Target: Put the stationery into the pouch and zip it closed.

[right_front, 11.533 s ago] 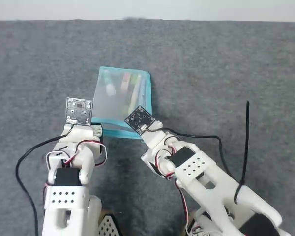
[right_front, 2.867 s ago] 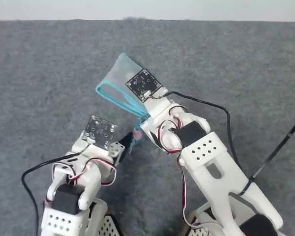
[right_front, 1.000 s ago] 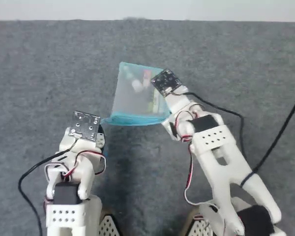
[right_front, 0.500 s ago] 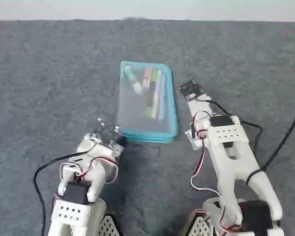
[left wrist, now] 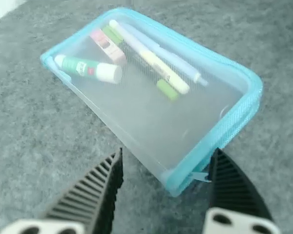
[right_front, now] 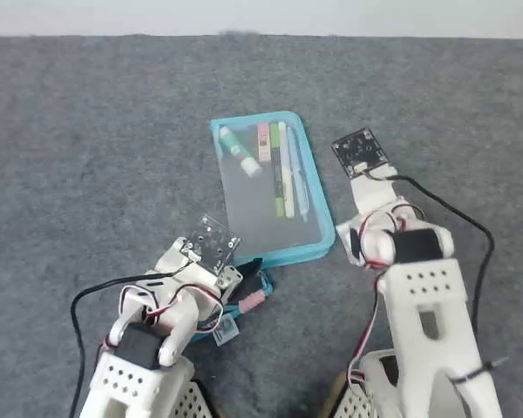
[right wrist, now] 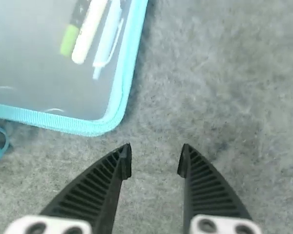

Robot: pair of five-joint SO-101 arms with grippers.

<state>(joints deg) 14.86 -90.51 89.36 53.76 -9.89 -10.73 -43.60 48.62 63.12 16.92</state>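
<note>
From the high view, the risk we judge is a zip stopped short of its end: if an arm nudges the teal-edged pouch (right_front: pixel 275 209), the pens (right_front: pixel 288 178) could work out through any gap (we cannot tell from here whether the slider is fully home). The pouch lies flat on the grey mat (right_front: pixel 87 131), with a glue stick (right_front: pixel 240 150) inside too, ahead of the left arm (right_front: pixel 157 322) and just beside the right arm (right_front: pixel 410 261). In the left wrist view, the left gripper (left wrist: pixel 167 158) is spread wide. Closing it could snag the pouch's near corner, which sits between its fingers, the zip pull (left wrist: pixel 200 176) just beside one. In the right wrist view, the right gripper (right wrist: pixel 154 158) holds nothing, its fingers parted over bare mat, just beside the pouch's rounded corner.
</note>
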